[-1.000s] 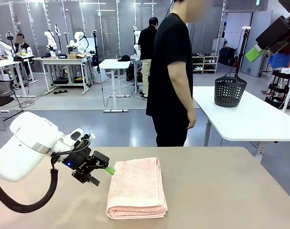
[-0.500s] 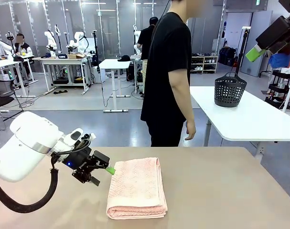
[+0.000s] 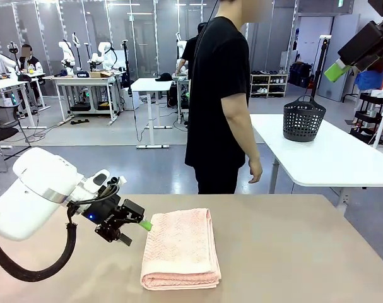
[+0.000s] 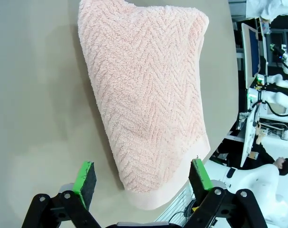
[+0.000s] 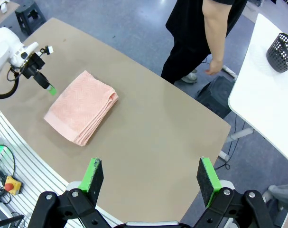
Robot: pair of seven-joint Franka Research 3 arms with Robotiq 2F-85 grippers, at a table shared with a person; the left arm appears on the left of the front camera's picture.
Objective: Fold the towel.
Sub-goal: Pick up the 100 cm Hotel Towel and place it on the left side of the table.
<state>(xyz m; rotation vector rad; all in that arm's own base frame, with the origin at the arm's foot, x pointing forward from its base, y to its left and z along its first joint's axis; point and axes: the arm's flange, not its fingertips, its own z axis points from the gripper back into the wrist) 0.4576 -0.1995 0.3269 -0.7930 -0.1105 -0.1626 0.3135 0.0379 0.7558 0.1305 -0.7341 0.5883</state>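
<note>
Pink towel (image 3: 181, 248), folded flat near the middle of the tabletop (image 3: 292, 252). At its 9 o'clock, just beside the edge, left gripper (image 3: 135, 232), fingers wide open, holding nothing. At 2 o'clock, high up and far off, right gripper (image 5: 150, 176), fingers wide open too. At 12 o'clock, person (image 3: 221, 95) standing behind the tabletop.

Tan table (image 3: 292, 252), black basket (image 3: 303, 118) on white table (image 3: 342, 158), person (image 3: 219, 95)

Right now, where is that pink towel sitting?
In the front view the towel lies folded on the tan table, near its front edge and a little left of centre, right beside the left gripper.
</note>
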